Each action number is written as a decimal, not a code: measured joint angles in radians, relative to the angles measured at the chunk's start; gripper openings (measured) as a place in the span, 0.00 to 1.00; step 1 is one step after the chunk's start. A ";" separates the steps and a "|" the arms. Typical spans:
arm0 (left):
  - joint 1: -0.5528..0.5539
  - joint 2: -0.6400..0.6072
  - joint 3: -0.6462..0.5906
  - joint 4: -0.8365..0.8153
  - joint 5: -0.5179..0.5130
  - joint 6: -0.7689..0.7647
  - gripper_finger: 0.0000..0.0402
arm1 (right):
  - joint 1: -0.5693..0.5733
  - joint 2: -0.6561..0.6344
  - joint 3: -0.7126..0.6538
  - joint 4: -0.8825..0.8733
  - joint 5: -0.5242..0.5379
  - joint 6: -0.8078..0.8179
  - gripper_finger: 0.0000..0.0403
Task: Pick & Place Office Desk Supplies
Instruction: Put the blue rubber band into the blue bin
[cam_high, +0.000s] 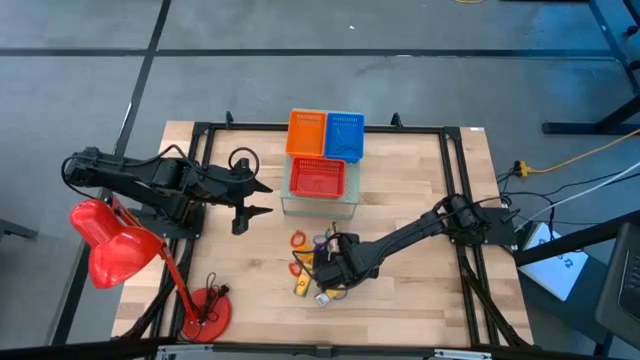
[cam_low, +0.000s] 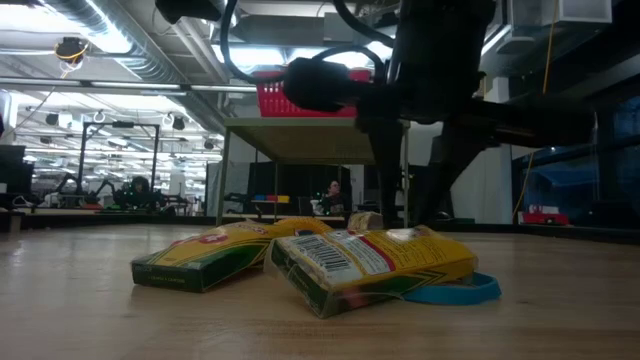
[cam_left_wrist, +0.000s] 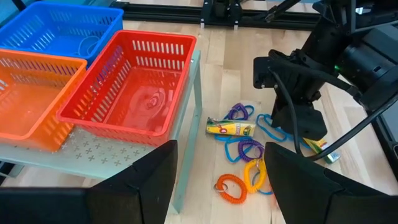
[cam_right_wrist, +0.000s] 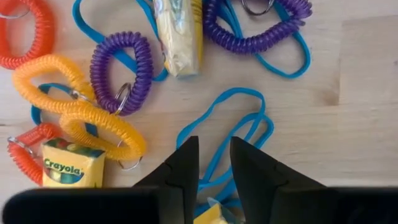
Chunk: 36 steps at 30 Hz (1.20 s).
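The right pincer (cam_right_wrist: 214, 163), fingers nearly together, straddles a blue loop (cam_right_wrist: 227, 127) partly hidden beneath them.

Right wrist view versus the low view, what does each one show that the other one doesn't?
Only the right wrist view shows the coiled loops: purple, yellow-orange and red-orange, and the right pincer with its fingers nearly together, straddling a strand of a thin blue band. Only the low view shows the red basket up on its stand and the room behind. Both share the wooden table, yellow crayon boxes and a blue band.
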 joint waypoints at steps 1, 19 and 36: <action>0.000 0.000 0.000 0.000 0.000 0.000 0.60 | 0.002 0.000 0.000 0.003 0.000 0.001 0.24; 0.000 0.000 0.000 0.000 0.008 0.000 0.60 | 0.015 0.015 0.001 0.004 -0.016 0.022 0.27; 0.000 0.000 0.000 0.000 0.019 0.000 0.60 | 0.015 0.032 0.000 0.003 -0.034 -0.001 0.27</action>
